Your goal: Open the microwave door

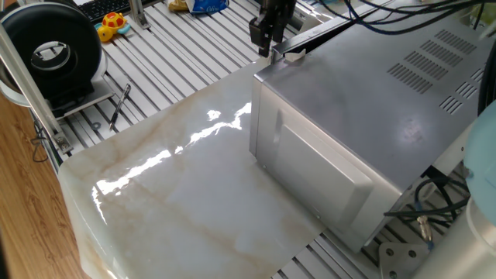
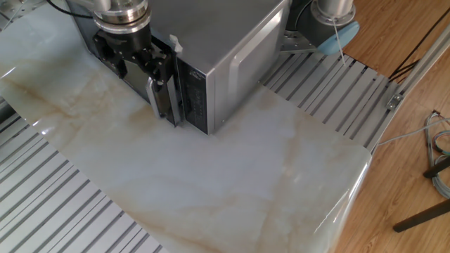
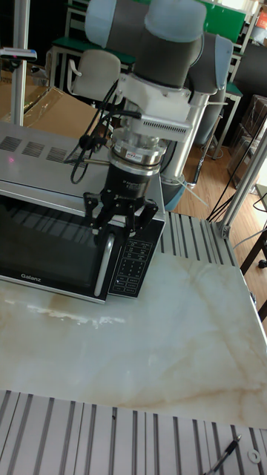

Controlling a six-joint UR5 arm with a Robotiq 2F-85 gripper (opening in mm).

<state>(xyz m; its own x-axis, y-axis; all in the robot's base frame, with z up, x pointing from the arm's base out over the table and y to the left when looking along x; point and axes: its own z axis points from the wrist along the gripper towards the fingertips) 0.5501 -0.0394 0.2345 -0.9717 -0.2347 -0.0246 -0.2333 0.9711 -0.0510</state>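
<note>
Now the hand [image 3: 121, 223] grips the microwave door [image 3: 46, 248] handle, door barely ajar.

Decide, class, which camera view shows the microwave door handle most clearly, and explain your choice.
The tall fixed view: it faces the microwave door, so the handle shows as an upright bar below the gripper. The other fixed view shows the handle edge-on, partly behind the gripper. In the remaining fixed view the microwave hides it.
</note>
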